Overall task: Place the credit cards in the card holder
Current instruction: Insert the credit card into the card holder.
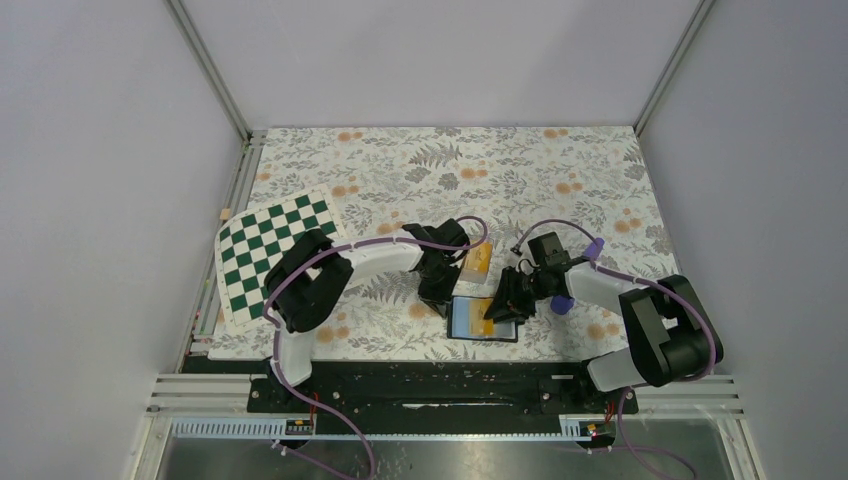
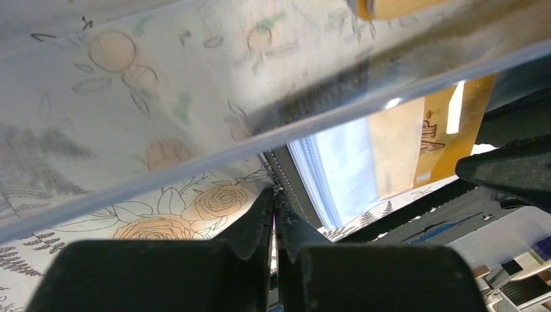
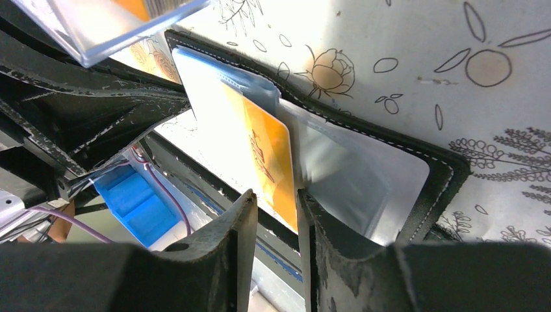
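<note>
The black card holder [image 1: 463,322] lies open near the table's front edge, pale blue pockets up. One orange credit card [image 1: 481,324] sits partly inside a pocket; it also shows in the right wrist view [image 3: 268,156] and the left wrist view [image 2: 422,140]. My left gripper [image 1: 438,290] is shut on the holder's black stitched edge [image 2: 286,179] midway along its left side. My right gripper [image 3: 276,201] is slightly open astride the card's free end, and the card's edge rests against the right finger [image 3: 312,221]. More orange cards [image 1: 478,258] lie in a clear box.
The clear plastic box [image 1: 476,262] stands just behind the holder, between the two grippers; its wall crosses the left wrist view [image 2: 325,110]. A purple cylinder [image 1: 561,304] lies beside my right arm. A green checkered board [image 1: 262,250] lies at the left.
</note>
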Available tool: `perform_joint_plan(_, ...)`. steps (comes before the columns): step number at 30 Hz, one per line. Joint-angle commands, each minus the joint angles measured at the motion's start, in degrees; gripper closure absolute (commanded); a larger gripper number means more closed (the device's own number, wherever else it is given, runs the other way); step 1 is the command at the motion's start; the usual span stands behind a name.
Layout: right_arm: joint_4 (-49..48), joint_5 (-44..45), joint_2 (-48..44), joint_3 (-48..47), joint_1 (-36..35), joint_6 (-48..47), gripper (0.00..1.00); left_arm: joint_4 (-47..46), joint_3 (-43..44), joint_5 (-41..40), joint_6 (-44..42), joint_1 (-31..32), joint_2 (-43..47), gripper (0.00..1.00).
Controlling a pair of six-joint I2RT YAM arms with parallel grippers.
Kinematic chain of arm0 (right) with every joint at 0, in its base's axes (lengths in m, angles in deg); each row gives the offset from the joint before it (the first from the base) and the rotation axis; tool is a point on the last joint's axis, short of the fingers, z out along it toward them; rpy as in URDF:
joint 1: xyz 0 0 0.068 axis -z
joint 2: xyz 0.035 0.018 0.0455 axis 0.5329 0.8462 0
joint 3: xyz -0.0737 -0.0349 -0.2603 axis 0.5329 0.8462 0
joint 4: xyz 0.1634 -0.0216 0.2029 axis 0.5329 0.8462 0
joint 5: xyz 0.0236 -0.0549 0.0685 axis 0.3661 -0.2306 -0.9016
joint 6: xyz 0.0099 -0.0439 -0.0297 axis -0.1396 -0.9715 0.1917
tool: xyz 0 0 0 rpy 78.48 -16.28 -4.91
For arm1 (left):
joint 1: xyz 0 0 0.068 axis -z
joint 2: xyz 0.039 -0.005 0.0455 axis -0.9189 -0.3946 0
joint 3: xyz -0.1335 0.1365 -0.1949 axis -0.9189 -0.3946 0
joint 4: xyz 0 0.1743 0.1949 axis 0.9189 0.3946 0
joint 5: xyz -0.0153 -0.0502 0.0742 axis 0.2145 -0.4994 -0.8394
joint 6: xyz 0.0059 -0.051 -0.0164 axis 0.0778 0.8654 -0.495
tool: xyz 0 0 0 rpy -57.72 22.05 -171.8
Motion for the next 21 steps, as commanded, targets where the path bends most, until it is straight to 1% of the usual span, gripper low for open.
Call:
perform_joint_plan(1,-0.8,1.2,0.0,-0.9,-1.2,1.2,0.64,-1.7,-1.2,-2.0,0.9,1.1,0.3,0.97)
perform_joint_plan(3,-1.9,0.9,0.5,-1.0,-2.2,1.9,0.63,-2.1,-1.4,-1.8,1.3,1.2,0.5,0.97)
perform_joint_plan(6,-3.4,0.8,1.4,-1.8,-4.3,2.9,0.6,-2.3,-1.4,-1.6,1.8,1.6,0.5,0.98)
perform_joint_plan(12,-7.2,1.6,3.4,-3.6,-10.7,6.6,0.55,-2.4,-1.2,-1.7,2.6,2.1,0.7,0.98)
perform_joint_plan(16,-8.8,2.4,2.5,-3.0,-11.2,8.1,0.53,-2.4,-1.3,-2.1,2.6,2.3,1.2,0.97)
perform_joint_plan(18,-8.3,3.1,1.1,-2.9,-11.2,7.4,0.49,-2.4,-1.4,-2.6,2.5,2.3,1.9,0.96)
perform_joint_plan(21,-6.4,5.9,-2.1,-3.0,-11.2,6.9,0.41,-2.1,-1.4,-3.5,2.2,2.3,2.8,0.93)
